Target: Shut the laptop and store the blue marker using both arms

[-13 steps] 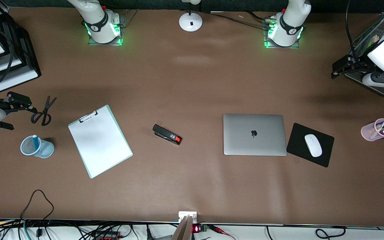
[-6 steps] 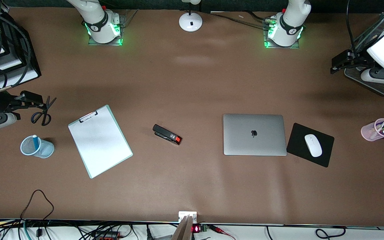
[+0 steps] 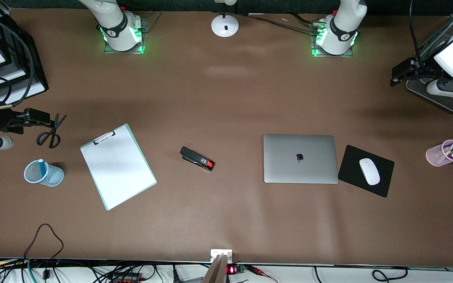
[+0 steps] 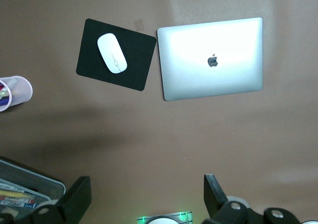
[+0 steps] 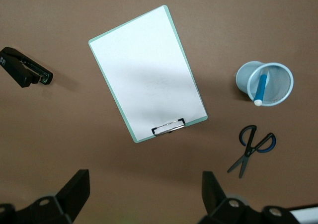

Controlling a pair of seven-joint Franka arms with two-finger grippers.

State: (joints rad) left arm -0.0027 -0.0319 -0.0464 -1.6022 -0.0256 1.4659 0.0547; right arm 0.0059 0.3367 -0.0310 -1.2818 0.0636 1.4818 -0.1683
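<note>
The laptop (image 3: 300,158) lies shut beside the mouse pad (image 3: 366,170); the blue marker (image 3: 42,167) stands in a mesh cup (image 3: 43,173).

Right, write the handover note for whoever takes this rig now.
Left gripper: open, holding nothing, up at the left arm's end of the table, over its edge by the wire tray.
Right gripper: open, holding nothing, up over the scissors at the right arm's end.
Laptop: lid down flat, beside the mouse pad. Closing is done.
Blue marker: standing in the blue mesh cup, nearer the front camera than the scissors. Storing is done.
Left to do: nothing visible on the table.
</note>
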